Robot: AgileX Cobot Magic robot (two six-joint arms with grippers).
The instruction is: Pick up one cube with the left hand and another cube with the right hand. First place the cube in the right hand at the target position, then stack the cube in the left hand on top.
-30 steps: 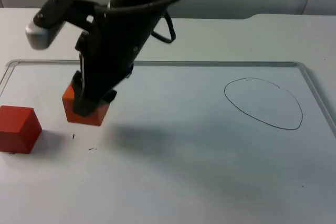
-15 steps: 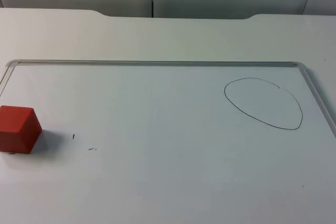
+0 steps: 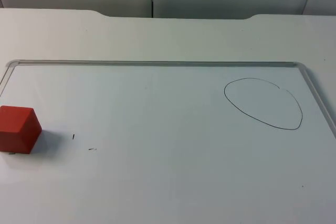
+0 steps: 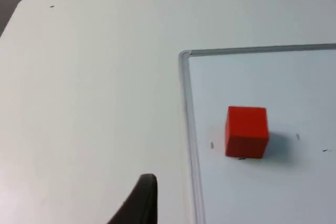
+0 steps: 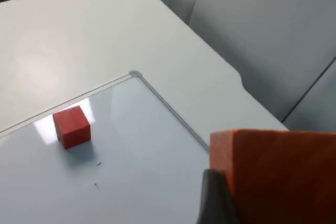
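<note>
Orange cube (image 5: 278,174) lifted off whiteboard (image 3: 157,64) in right tool (image 5: 220,203)

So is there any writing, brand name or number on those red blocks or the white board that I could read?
None can be read.
red cube on the whiteboard: plain faces, no print.
orange cube in the right gripper: plain faces.
hand-drawn oval outline on the whiteboard: a pen line, not a letter or number.
small dark ticks near the red cube: too small to read as anything.

Matt red cube (image 3: 19,128), glossy whiteboard (image 3: 168,145) (metal-looking rim), orange foam-like cube (image 5: 281,174)
</note>
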